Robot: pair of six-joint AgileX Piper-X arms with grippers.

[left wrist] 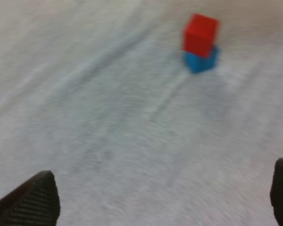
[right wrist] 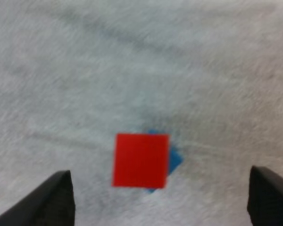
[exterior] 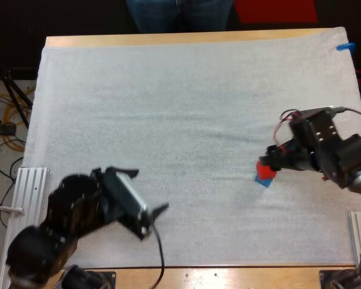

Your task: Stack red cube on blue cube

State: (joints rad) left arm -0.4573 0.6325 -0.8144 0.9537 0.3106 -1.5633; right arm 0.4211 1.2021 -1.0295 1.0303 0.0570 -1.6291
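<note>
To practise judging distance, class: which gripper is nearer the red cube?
Right. The right gripper is over the red cube, fingers open either side; the left gripper is far across the mat.

Two cubes in all: one solid red cube (exterior: 265,171) and one solid blue cube (exterior: 264,181). Two robot grippers, one left gripper (left wrist: 155,200) and one right gripper (right wrist: 162,202), each with two black fingers, four fingers together. One white fabric mat (exterior: 186,120). One wooden table (exterior: 168,40). One person (exterior: 180,13), seen as two legs in blue denim.
</note>
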